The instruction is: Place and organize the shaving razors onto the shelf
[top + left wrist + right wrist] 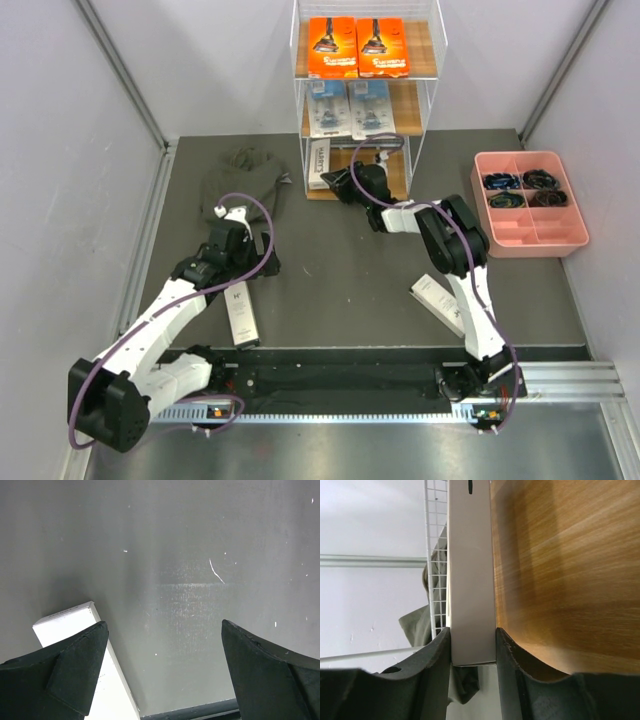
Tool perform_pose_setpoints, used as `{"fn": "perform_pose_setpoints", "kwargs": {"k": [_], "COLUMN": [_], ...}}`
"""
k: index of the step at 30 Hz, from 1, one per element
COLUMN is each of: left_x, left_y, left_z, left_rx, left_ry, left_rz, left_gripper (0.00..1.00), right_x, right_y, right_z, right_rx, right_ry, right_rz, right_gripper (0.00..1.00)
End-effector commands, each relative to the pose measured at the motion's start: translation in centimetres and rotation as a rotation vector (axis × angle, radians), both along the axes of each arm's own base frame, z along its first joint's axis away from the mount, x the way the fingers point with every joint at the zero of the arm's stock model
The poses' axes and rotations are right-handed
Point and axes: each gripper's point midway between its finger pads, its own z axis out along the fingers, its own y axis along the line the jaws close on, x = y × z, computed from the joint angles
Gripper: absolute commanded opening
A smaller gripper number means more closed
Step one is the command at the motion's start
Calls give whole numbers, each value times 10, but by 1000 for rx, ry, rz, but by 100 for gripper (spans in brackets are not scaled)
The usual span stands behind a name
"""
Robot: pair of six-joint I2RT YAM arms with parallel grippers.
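Grey counter point(340, 270). We find the left gripper point(162, 630) wide and empty by a white box point(65, 622) near the front edge, left. The right gripper point(472, 640) clamps a slim white box point(470, 580) at the bottom tier of the shelf point(560, 570), far edge. We advise seating it flush before release.

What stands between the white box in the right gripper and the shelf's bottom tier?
Nothing visible: the right gripper holds the slim white box at the bottom wooden tier, beside the wire side panel.
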Motion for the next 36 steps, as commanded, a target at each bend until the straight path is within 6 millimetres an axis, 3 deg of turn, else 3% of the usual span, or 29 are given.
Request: {"fn": "perform_pose_setpoints", "kwargs": {"k": [1,7,13,16,26,28,32,33,36], "left_x": [6,6,5,4,2,3,4,4,3], "left_y": [-4,-4,-6,-6,-8,-9,-10,-10,-10], "left_z": [7,7,6,5,4,5,6,5,6], "left_rx": [-23,-25,-33,-41,-56,-60,-69,-68,-72], "left_ry": [-27,-26,-22,-19,-20,-20,-20,-18,-20], "left_rz": [-4,-6,-8,-3,-1,-3,0,0,3], "left_gripper": [99,99,99,99,99,99,99,99,99], "right_x": [-3,-10,-18,-22,-43,-46,-58,-61,-73], "right_y": [9,10,6,4,-11,-14,-21,-21,-23], "right_z": [-9,-8,-5,0,-3,5,8,19,24], "right_rx": [10,-25,-85,-108,-206,-218,-243,-236,-240], "right_ry": [46,57,61,54,68,49,33,12,-13], "right_rz": [10,45,72,84,94,94,100,100,109], "right_gripper": [1,13,60,73,95,98,99,99,99]}}
